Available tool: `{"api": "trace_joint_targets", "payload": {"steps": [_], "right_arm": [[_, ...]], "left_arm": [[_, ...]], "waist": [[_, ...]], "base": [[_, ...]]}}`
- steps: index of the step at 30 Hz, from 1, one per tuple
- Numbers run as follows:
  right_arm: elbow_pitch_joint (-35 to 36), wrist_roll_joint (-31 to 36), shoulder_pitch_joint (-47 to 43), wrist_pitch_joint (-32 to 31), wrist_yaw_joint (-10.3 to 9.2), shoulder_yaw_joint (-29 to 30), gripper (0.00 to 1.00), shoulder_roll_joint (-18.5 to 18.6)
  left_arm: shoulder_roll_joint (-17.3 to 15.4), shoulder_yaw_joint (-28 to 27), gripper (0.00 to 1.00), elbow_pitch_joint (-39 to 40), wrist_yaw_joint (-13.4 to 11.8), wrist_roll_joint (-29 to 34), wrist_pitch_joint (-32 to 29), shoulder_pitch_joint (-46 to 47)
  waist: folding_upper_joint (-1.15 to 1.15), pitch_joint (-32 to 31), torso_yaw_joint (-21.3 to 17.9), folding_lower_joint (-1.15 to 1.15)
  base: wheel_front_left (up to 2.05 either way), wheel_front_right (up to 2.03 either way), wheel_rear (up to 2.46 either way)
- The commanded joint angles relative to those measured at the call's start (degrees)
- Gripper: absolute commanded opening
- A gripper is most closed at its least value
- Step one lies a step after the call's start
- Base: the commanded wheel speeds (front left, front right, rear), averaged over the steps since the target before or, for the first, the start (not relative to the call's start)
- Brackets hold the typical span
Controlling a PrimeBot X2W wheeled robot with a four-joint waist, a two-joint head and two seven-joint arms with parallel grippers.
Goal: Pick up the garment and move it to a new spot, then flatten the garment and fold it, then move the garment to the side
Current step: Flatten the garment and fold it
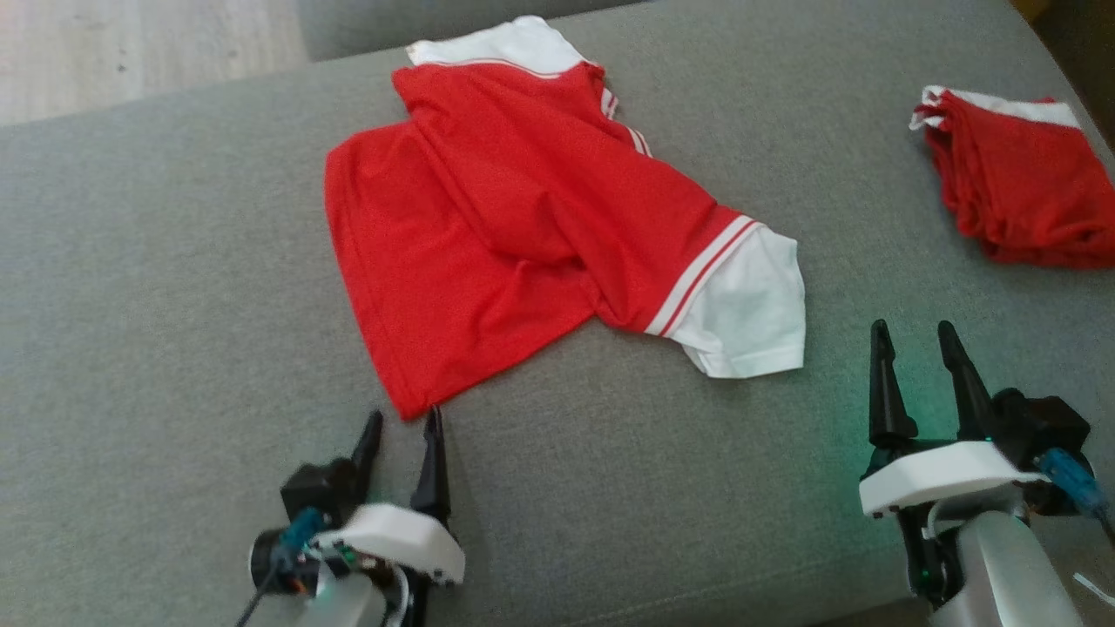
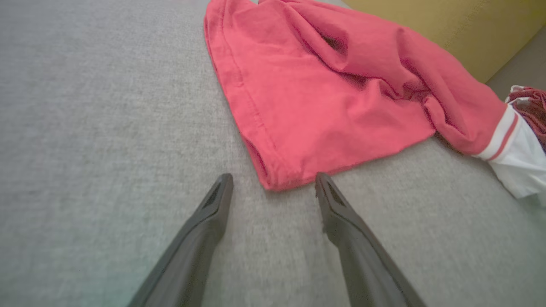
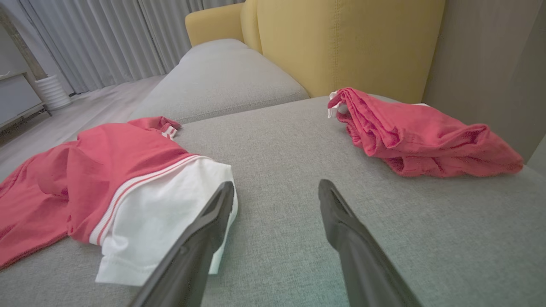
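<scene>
Grey fabric cushion (image 1: 131, 305) lies bare left and near. Red white-sleeved shirt (image 1: 523, 218) runs far-left to near-right, its hem corner just beside the wide-spread left gripper (image 1: 402, 427). The right gripper (image 1: 913, 335) gapes empty.

Soft even daylight; faint shadows; slight blur; wide-angle stretch at wrist-view edges

Head cam above garment (image 1: 523, 226); wrist cams low

- Jaws: two long, dark, pointed fingers (image 1: 887, 396) each.
- White shells (image 1: 945, 475) behind them, on black mounts (image 1: 1041, 425).
- Blue plugs (image 1: 1067, 475) with dark cables (image 1: 253, 610) at each wrist.
- Pale silver forearms (image 1: 1002, 566).
- Green light (image 1: 922, 576) at the right wrist.
</scene>
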State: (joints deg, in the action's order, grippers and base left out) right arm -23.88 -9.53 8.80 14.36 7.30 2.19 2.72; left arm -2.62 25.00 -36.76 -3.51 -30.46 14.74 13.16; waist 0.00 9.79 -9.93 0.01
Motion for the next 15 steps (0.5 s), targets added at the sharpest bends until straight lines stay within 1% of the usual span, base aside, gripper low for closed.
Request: {"api": "trace_joint_targets", "payload": {"steps": [1, 2, 4, 5, 6, 7, 9, 11, 15], "right_arm": [[2.0, 0.0, 2.0, 0.6, 0.19, -1.4, 1.00, 0.2], [2.0, -0.1, 2.0, 0.6, 0.19, -1.3, 1.00, 0.2], [2.1, -0.2, 2.0, 0.6, 0.19, -1.2, 1.00, 0.2], [2.2, -0.3, 2.0, 0.6, 0.19, -1.1, 1.00, 0.2], [2.1, -0.6, 2.0, 0.6, 0.19, -1.0, 1.00, 0.2], [2.0, -0.9, 2.0, 0.6, 0.19, -0.9, 1.00, 0.2], [1.9, -1.0, 2.1, 0.6, 0.19, -0.7, 1.00, 0.2], [1.9, -1.0, 2.1, 0.6, 0.19, -0.2, 1.00, 0.2], [1.8, -1.1, 1.7, 0.6, 0.19, 0.4, 1.00, 0.2]], "left_arm": [[-0.3, -1.5, 1.00, 0.6, 0.1, -1.0, 0.3, 2.7], [-0.3, -1.5, 0.95, 0.1, 0.3, -1.5, 0.3, 3.1], [-0.3, -1.8, 0.58, -0.3, 0.3, -2.1, 0.3, 3.8], [-0.3, -1.9, 0.49, -0.4, 0.4, -2.0, 0.3, 4.1], [-0.3, -1.8, 0.27, -0.5, 0.5, -1.8, 0.3, 4.3], [-0.3, -1.7, 0.00, -0.7, 0.7, -1.7, 0.3, 4.3], [-0.3, -2.3, 0.00, -1.1, 0.7, -2.0, 0.3, 4.5], [-0.3, -4.1, 0.00, -0.2, -0.2, -1.3, 0.3, 4.6], [-0.3, -9.6, 0.00, 3.7, -1.9, 2.9, 0.3, 3.0]], "waist": [[0.00, 1.3, -1.2, -0.01], [0.00, 1.6, -1.4, -0.01], [0.00, 1.9, -1.3, -0.01], [0.00, 2.1, -1.2, -0.01], [0.00, 2.2, -1.0, -0.01], [0.00, 2.2, -0.7, -0.01], [0.00, 2.2, 0.0, -0.01], [0.00, 1.9, 1.0, -0.01], [0.00, 0.5, 3.4, -0.01]], "base": [[0.00, 0.00, 0.00], [0.00, 0.00, 0.00], [0.00, 0.00, 0.00], [0.00, 0.00, 0.00], [0.00, 0.00, 0.00], [0.00, 0.00, 0.00], [0.00, 0.00, 0.00], [0.00, 0.00, 0.00], [0.00, 0.00, 0.00]]}}
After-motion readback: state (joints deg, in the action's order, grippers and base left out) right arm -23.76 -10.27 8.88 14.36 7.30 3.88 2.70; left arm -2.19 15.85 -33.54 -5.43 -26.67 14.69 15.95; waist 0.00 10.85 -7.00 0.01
